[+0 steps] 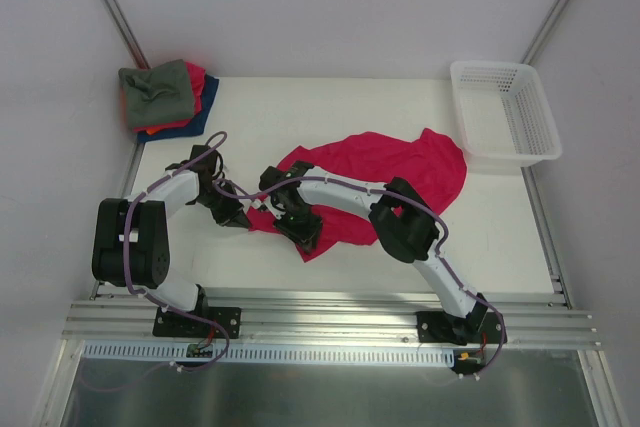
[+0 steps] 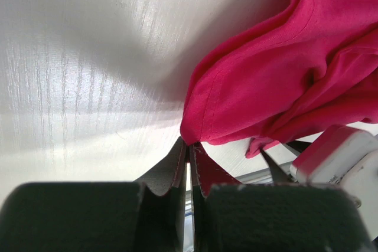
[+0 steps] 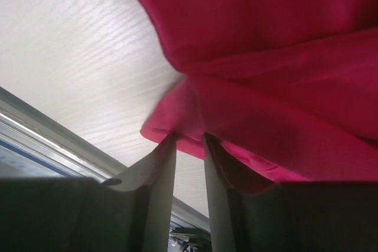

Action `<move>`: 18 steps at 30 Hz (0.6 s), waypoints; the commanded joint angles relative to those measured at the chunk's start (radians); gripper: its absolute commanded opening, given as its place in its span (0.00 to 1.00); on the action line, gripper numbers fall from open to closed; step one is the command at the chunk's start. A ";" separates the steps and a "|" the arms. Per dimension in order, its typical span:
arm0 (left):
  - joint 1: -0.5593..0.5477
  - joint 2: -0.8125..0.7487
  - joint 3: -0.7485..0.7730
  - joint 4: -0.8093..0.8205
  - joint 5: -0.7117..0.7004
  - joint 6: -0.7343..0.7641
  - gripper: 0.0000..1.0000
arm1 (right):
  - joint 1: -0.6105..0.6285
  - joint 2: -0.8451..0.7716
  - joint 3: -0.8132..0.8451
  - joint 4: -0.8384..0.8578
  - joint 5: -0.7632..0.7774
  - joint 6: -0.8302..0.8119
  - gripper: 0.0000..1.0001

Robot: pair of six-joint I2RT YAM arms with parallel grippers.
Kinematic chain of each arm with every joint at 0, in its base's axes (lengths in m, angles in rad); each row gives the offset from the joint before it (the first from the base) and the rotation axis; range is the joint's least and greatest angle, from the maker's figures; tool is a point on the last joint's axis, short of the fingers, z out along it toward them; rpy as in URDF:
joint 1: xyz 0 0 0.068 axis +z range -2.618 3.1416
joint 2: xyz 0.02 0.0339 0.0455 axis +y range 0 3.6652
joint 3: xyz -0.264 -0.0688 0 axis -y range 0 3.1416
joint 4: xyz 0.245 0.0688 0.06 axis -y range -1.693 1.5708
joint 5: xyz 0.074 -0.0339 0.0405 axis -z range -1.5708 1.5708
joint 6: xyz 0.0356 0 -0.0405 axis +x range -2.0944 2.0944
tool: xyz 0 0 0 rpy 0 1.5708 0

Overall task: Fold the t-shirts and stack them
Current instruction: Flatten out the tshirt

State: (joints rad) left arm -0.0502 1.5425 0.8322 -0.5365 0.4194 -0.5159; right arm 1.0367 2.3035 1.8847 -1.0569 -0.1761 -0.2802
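A soft cloth crimson-red t-shirt (image 1: 400,172) is lying crumpled and half spread on the white wood-grain table (image 1: 330,107). Its closest edge is stopping just short of the white plastic lattice basket (image 1: 505,112), which is sitting at the table's far right corner. Both arms are reaching to the end of the garment farthest from that basket. The left gripper (image 1: 240,217) is hanging at the corner most distant from the basket, and its wrist view is showing the black fingers (image 2: 171,169) pressed together with the tip of the hem pinched between them. The right gripper (image 1: 303,235) is sitting on the near hem, slightly closer to the basket than the left one. Its fingers (image 3: 159,169) are standing a narrow gap apart with a blurred fold of red cloth lying across their tips, and I cannot tell whether that fold is actually clamped. Straight across the table from the basket, well apart from it, a folded grey-green shirt (image 1: 155,90) is resting on top of a red layer (image 1: 197,77) and a dark blue shirt (image 1: 207,112).
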 commanded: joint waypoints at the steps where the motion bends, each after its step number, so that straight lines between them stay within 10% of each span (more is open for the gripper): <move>1: 0.009 -0.030 -0.007 -0.019 0.027 -0.013 0.00 | -0.012 0.037 0.004 -0.018 0.009 -0.020 0.28; 4: 0.009 -0.024 -0.001 -0.019 0.027 -0.013 0.00 | -0.013 0.043 0.022 -0.020 0.027 -0.024 0.02; 18: 0.009 -0.012 0.053 -0.017 0.004 0.020 0.00 | -0.147 -0.168 0.062 -0.022 0.168 -0.099 0.01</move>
State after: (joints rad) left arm -0.0502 1.5429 0.8375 -0.5377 0.4191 -0.5129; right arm 0.9417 2.2951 1.9198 -1.0756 -0.0795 -0.3359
